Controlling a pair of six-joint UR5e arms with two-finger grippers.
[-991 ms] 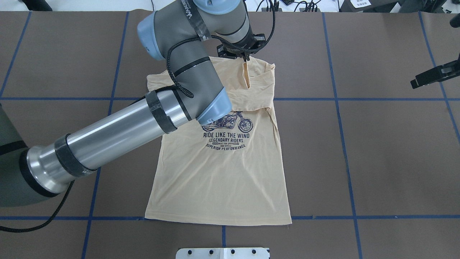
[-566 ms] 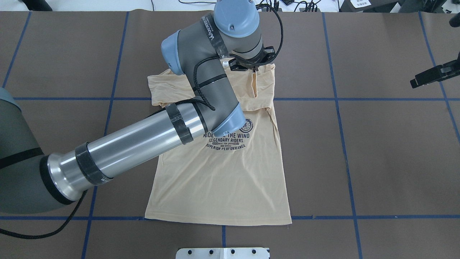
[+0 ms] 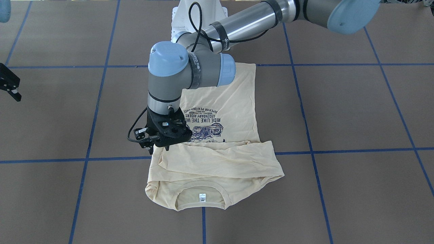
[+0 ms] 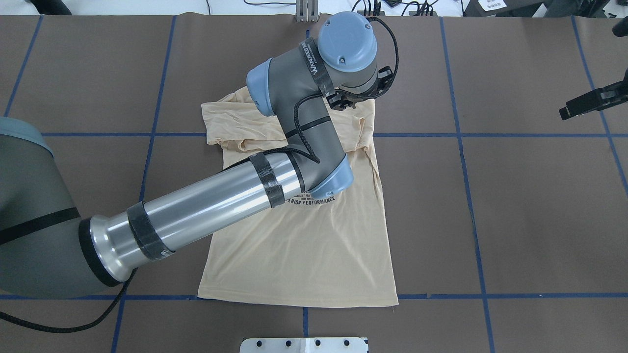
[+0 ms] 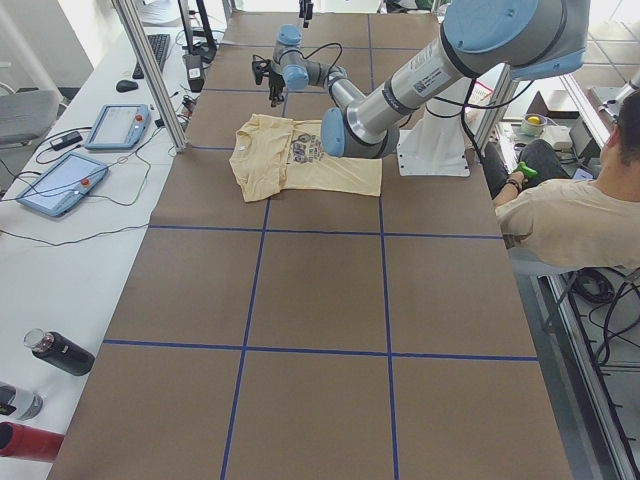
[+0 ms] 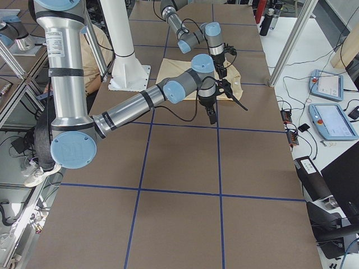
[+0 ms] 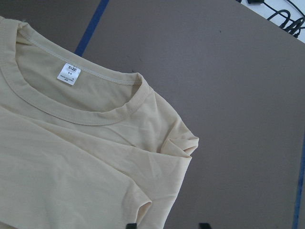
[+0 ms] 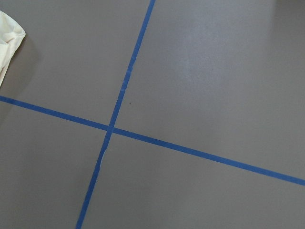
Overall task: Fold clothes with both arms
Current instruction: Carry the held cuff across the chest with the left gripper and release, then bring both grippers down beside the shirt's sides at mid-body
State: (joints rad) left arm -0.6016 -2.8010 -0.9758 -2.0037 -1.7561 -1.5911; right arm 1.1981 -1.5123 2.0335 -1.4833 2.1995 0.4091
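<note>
The cream shirt (image 4: 299, 255) lies flat on the brown table, print up, hem nearest the robot. Its sleeves are folded across the chest, seen in the front view as a band (image 3: 217, 162) above the collar and white neck tag (image 3: 202, 197). My left gripper (image 3: 151, 146) hovers over the shirt's shoulder edge. In the left wrist view its fingertips (image 7: 131, 225) stand apart with nothing between them, so it is open over the shoulder cloth (image 7: 71, 167). My right gripper (image 4: 564, 113) hangs far off to the right over bare table (image 8: 190, 71); I cannot tell whether it is open or shut.
The robot's white pedestal (image 3: 198, 13) stands behind the shirt. A person (image 5: 580, 220) sits at the robot's side. Tablets (image 5: 60, 185), bottles (image 5: 60, 352) and an aluminium post (image 5: 150, 70) line the table's far edge. Blue tape lines (image 8: 114, 126) grid the table.
My left gripper moved right and back toward the robot over the shirt's shoulder. The sleeve strip that hung from it now lies on the shirt. The right arm stayed put.
</note>
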